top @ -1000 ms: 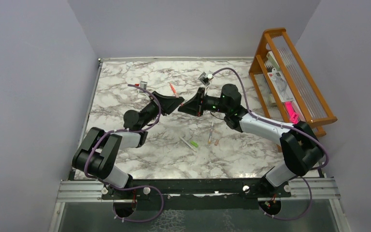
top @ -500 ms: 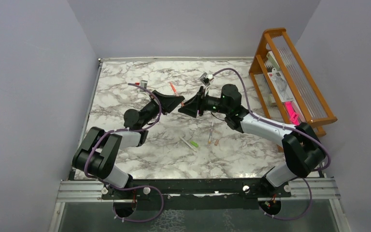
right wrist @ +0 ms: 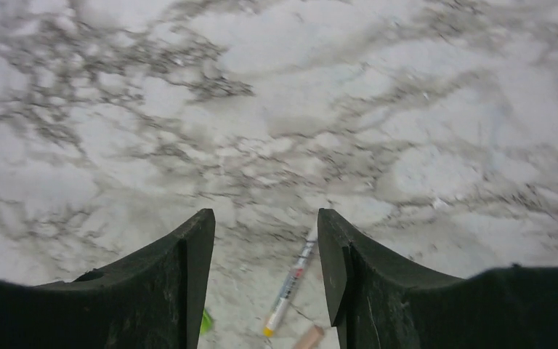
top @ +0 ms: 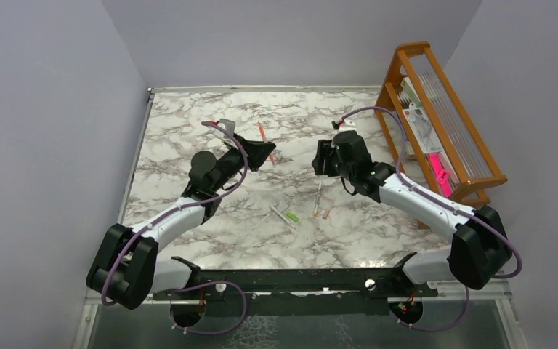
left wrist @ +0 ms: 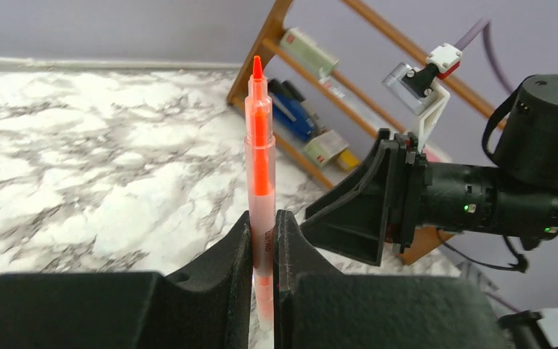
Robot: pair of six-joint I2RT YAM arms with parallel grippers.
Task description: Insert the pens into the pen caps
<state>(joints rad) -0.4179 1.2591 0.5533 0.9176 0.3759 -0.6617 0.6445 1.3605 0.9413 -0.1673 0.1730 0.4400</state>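
Observation:
My left gripper (top: 265, 151) (left wrist: 263, 222) is shut on the orange-red pen (top: 263, 137) (left wrist: 259, 138), which stands up out of the jaws with its pointed end on top. My right gripper (top: 320, 158) (right wrist: 265, 225) is open and holds nothing; it hovers over the table to the right of the left gripper, apart from it. Below it lies a whitish-grey pen (top: 317, 195) (right wrist: 291, 278) with a tan pen cap (top: 326, 213) (right wrist: 309, 337) beside it. Another pale pen (top: 282, 213) lies with a green pen cap (top: 293, 217) (right wrist: 206, 321) at its end.
A wooden rack (top: 436, 109) (left wrist: 290, 69) with boxes and packets stands along the right edge of the marble table (top: 189, 123). Grey walls close in the left, back and right sides. The right arm's wrist (left wrist: 538, 145) fills the right of the left wrist view.
The grippers, which met at the middle, have parted. My right gripper opened and drew back to the right. My left gripper closed on the orange-red pen and stayed about where it was.

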